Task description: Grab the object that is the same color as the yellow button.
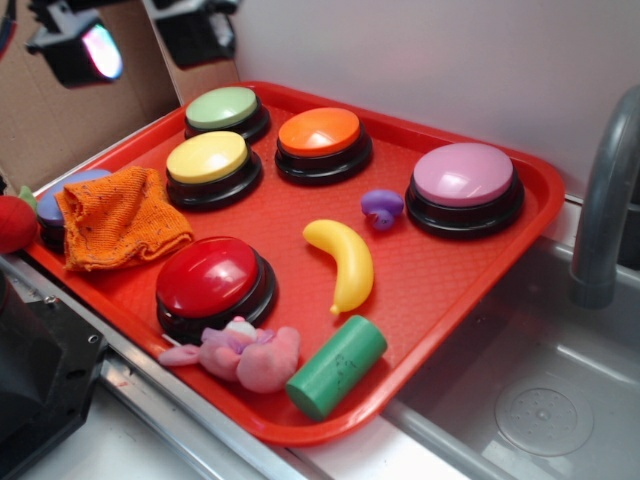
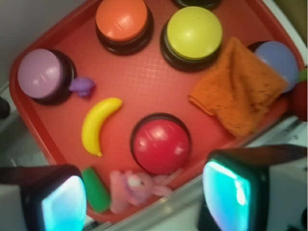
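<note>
From the exterior view, a red plastic tray [image 1: 470, 255] sits beside a steel sink [image 1: 560, 400] with a grey faucet [image 1: 605, 210]. The small glossy yellow toy banana [image 1: 342, 260] lies free on the tray floor near its middle, between the red domed button [image 1: 212, 280] and the pink domed button [image 1: 464, 185], with a small purple toy [image 1: 381, 208] just above it and a green cylinder [image 1: 337, 366] just below its tapered tip. The pale-yellow domed button on a black base [image 1: 209, 165] stands up-left of the banana, next to the orange button [image 1: 321, 141] and in front of the light-green button [image 1: 225, 112]. A crumpled orange cloth [image 1: 118, 215] covers part of a blue button [image 1: 58, 200], and a pink plush toy [image 1: 245, 352] lies at the near rim. The gripper [image 1: 140, 35] hangs high at the top left, well apart from everything

From the wrist view, the gripper [image 2: 144, 202] looks down on the tray with its two fingers [image 2: 62, 204] spread wide and nothing between them. The banana [image 2: 97, 124] lies left of the red button [image 2: 160, 144], untouched, and the yellow button [image 2: 193, 33] sits near the top
</note>
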Robot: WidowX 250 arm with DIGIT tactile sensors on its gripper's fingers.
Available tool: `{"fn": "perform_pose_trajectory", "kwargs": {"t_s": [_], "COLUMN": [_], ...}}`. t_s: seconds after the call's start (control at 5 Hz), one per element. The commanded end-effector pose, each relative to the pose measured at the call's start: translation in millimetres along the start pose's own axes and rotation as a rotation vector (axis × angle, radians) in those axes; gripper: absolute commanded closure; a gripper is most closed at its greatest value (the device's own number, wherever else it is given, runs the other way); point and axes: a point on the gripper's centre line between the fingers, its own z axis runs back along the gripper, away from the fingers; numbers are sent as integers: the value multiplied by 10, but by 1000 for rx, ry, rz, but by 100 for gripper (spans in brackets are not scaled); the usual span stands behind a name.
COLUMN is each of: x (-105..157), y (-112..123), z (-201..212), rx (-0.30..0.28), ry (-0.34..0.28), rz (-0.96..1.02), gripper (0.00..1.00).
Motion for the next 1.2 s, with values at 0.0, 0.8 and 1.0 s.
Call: {"fn": "perform_pose_trajectory", "kwargs": {"t_s": [0.0,0.8,1.0], "x": [-15,103,108], "y": [-333,-690,-728], "z": [-388,-1199,-1378], "rx": [-42,-78,-60], "ry": [-41,-8,-3], "rz": [26,143,129], "gripper": [0,0,0]}}
